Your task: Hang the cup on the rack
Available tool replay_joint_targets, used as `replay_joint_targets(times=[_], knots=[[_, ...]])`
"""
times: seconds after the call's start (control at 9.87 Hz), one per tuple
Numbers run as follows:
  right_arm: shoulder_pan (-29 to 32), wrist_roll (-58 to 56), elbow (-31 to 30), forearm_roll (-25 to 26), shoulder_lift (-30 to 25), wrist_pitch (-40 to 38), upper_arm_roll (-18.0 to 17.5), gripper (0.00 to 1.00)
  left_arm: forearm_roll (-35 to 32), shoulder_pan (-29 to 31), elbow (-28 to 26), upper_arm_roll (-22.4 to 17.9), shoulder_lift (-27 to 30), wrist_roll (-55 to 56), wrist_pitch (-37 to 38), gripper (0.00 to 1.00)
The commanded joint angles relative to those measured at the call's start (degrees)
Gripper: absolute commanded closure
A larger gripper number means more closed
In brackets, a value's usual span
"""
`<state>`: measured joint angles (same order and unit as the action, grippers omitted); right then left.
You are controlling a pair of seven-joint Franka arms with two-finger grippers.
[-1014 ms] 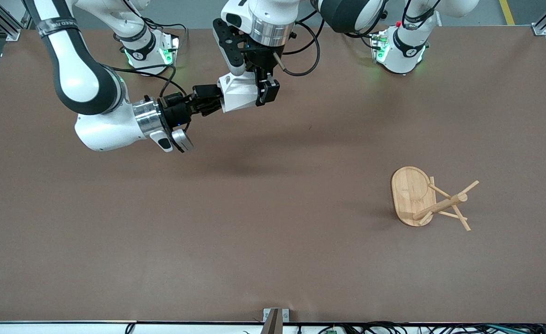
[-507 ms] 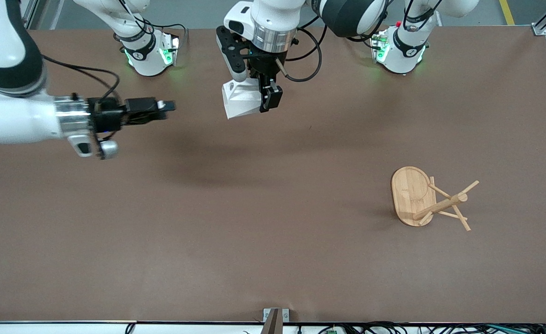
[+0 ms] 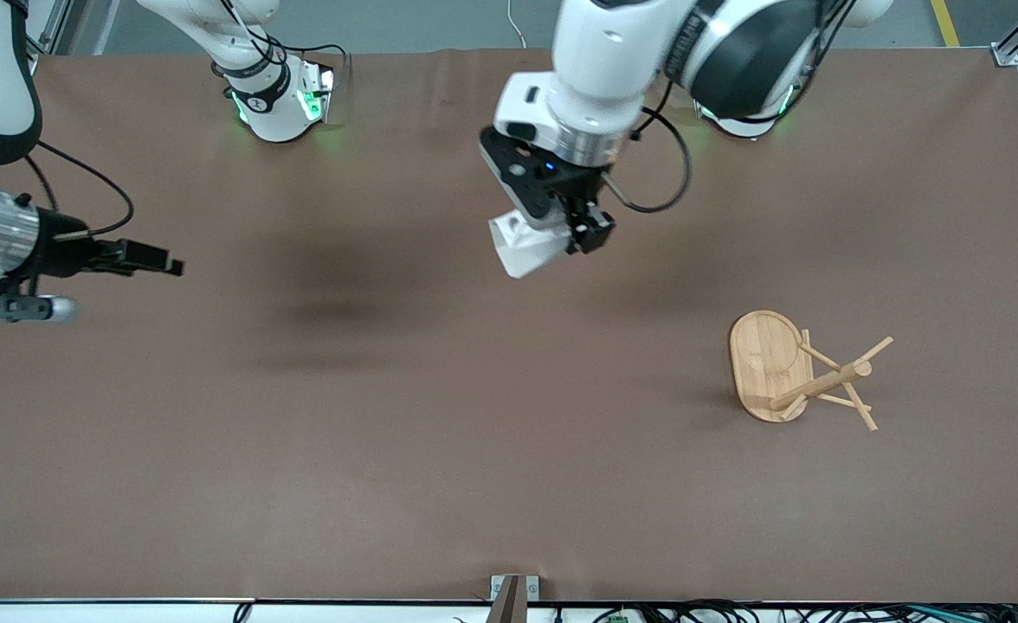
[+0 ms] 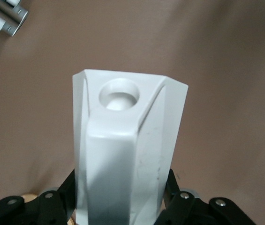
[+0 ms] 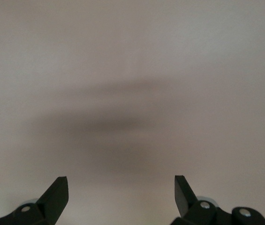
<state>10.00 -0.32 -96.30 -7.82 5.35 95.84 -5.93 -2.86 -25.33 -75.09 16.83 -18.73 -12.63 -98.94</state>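
Note:
My left gripper (image 3: pixel 561 244) is shut on the white faceted cup (image 3: pixel 522 247) and holds it in the air over the middle of the table. In the left wrist view the cup (image 4: pixel 127 140) fills the space between the black fingers (image 4: pixel 172 187), with the handle's round hole facing the camera. The bamboo rack (image 3: pixel 790 370) sits toward the left arm's end of the table. It stands upright, with post and pegs pointing away from the oval base. My right gripper (image 3: pixel 170 266) is open and empty over the right arm's end of the table (image 5: pixel 121 187).
The brown table (image 3: pixel 440 450) is bare around the rack. Both arm bases (image 3: pixel 275 95) stand along its edge farthest from the front camera. A small metal bracket (image 3: pixel 513 588) sits at the table's edge nearest the front camera.
My right gripper let go of the cup and drew back toward the right arm's end. My left gripper carried the cup toward the rack's side of the table.

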Motion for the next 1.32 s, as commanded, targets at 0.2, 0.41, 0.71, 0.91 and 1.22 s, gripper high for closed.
replay_joint_targets(times=[0.2,0.41,0.71,0.91,1.22], knots=[[-1.7,2.2,8.3,9.3,-0.9,-1.1,4.7,0.0,2.4,6.4,-0.8,0.3,0.8,14.5,2.4,1.0],[-1.6,2.8,7.9,9.4,-6.6,-5.3,5.0,0.0,6.5,10.8,-0.8,0.3,0.8,20.1,2.4,1.0],[-1.6,7.5,7.4,8.3,-10.3,-10.2,5.7,0.0,6.3,12.6,-0.8,0.2,2.4,32.1,3.7,1.0],[-0.3,8.2,11.3,7.0,-9.6,-10.3,5.7,0.0,6.5,16.1,-1.4,0.7,2.6,32.3,7.3,1.0],[-0.8,7.9,11.2,7.7,-9.6,-13.9,5.6,0.0,6.9,17.7,-11.9,-1.4,8.2,25.9,6.5,1.0]])
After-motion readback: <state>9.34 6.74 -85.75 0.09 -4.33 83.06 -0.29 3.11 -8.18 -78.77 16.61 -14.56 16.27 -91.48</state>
